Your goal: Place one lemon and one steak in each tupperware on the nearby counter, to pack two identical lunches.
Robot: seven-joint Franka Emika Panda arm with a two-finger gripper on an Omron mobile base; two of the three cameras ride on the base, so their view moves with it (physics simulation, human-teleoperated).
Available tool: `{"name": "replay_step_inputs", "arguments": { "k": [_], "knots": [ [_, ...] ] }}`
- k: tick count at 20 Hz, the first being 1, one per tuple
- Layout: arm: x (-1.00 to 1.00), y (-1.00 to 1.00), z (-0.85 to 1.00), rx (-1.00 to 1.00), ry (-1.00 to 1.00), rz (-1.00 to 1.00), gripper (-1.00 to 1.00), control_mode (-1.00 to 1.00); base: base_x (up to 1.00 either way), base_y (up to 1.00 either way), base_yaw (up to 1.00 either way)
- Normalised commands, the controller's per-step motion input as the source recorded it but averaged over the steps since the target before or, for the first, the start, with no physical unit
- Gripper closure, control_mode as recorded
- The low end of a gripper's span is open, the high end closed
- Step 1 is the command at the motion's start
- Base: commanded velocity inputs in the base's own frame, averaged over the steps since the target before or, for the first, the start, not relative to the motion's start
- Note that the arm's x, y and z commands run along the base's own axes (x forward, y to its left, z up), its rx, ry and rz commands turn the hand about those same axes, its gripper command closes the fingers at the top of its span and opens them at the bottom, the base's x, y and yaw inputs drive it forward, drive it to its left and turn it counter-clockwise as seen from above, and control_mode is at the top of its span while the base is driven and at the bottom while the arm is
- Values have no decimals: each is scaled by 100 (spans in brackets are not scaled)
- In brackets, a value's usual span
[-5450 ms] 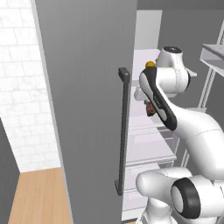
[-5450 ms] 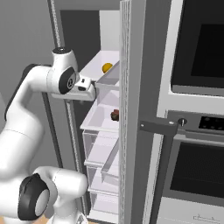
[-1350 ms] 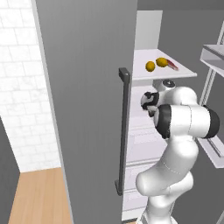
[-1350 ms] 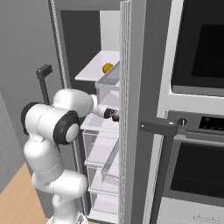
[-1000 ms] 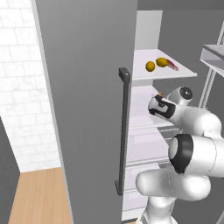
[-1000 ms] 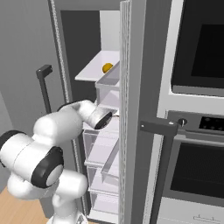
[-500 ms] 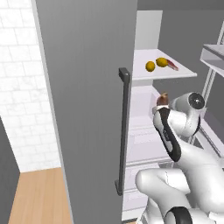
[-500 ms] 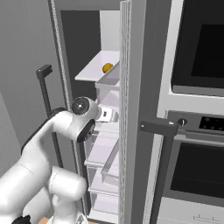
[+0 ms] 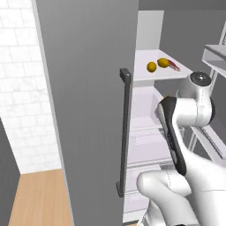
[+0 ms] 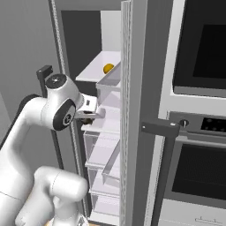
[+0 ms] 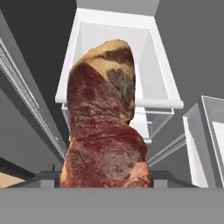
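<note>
Red-brown steak [image 11: 103,127] upright in the pincer [image 11: 105,177] — fridge shelves behind

Left base view looks from behind the arm's left, forward at the open fridge [image 9: 150,132], near its door. Right base view faces the same fridge shelves from the right. Hand view sits close behind a steak [image 11: 103,127], facing the fridge interior.

The steak [image 11: 104,127] is mottled dark red and brown with tan patches, the two lemons [image 9: 152,66] yellow on a white shelf [image 9: 145,73].
</note>
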Motion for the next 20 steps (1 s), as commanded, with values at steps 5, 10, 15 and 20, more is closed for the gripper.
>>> {"name": "replay_step_inputs", "arguments": {
  "k": [5,10,15,20],
  "knots": [
    [-82,4,-7,0,-12,12,100,-100,0,0,0],
    [-20,0,-5,0,-2,2,100,100,-80,1,8],
    [0,0,0,0,0,0,100,100,-100,27,14],
    [0,0,0,0,0,0,100,100,-100,17,2]
  ]
}}
